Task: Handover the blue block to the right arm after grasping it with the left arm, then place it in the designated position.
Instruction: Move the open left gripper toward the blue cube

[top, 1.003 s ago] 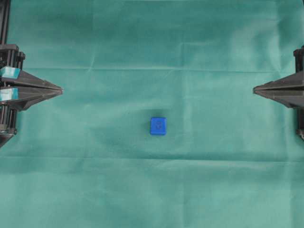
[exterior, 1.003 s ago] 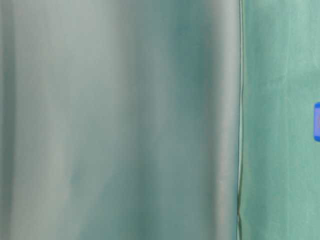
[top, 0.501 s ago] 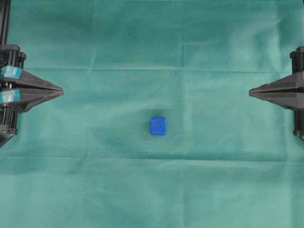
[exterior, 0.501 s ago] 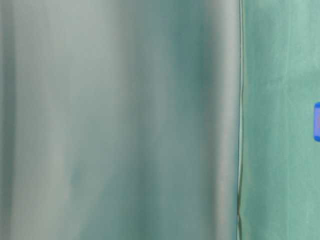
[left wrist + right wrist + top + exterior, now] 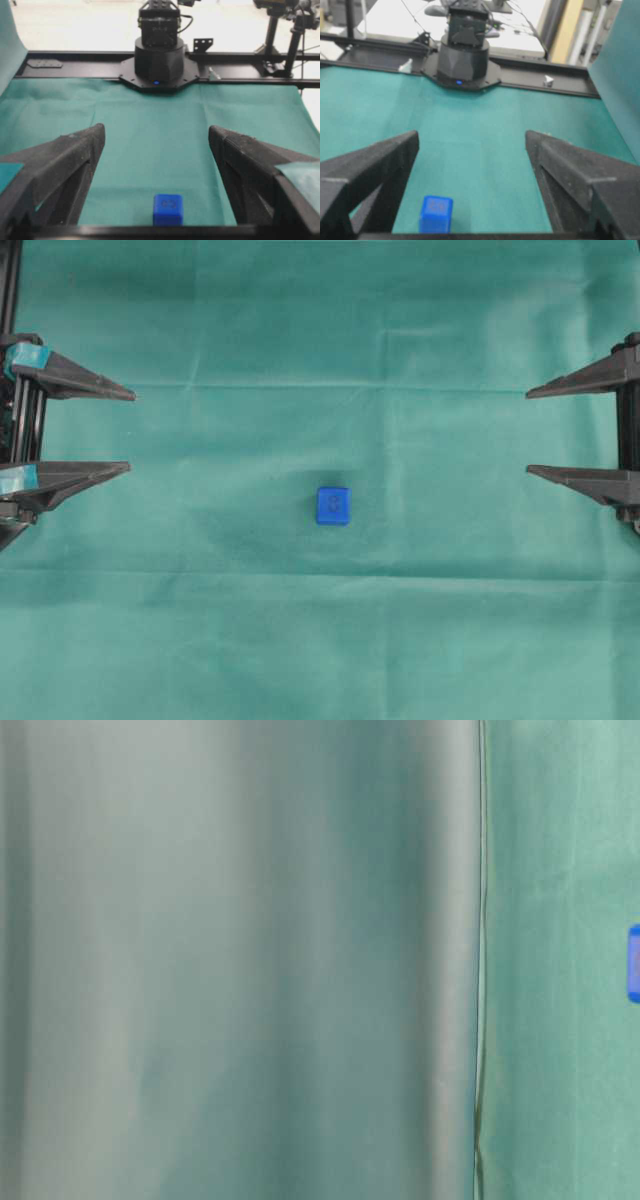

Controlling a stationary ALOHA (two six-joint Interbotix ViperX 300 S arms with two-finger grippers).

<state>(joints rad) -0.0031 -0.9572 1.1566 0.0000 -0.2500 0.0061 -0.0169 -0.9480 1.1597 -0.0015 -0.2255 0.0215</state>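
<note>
I'm looking down on a green cloth [image 5: 420,330] that covers the whole work surface, creased in faint lines, and I'll use the blue block [image 5: 333,506] as my landmark. Far to the block's left, at the cloth's edge, the left gripper [image 5: 130,432] has its two fingers spread wide apart, the teal tape [image 5: 20,478] showing near their bases, and nothing sits between them. The block lies on the cloth near the middle, a little below the level of that gripper's lower finger [image 5: 70,476], well apart from both arms and touched by neither. From the left wrist view the block [image 5: 168,209] sits low in the gap between the two dark fingers [image 5: 65,160], with bare cloth running past it up to the opposite arm's black base [image 5: 157,55]. Far to the block's right, the right gripper [image 5: 528,432] mirrors the left, plain black fingers held wide apart and holding nothing; its wrist view puts the block [image 5: 436,214] close to one finger [image 5: 375,165]. Open cloth surrounds the block on every side. The table-level view is mostly a blurred green fold, with only a sliver of the block [image 5: 634,963] at its right edge.
</note>
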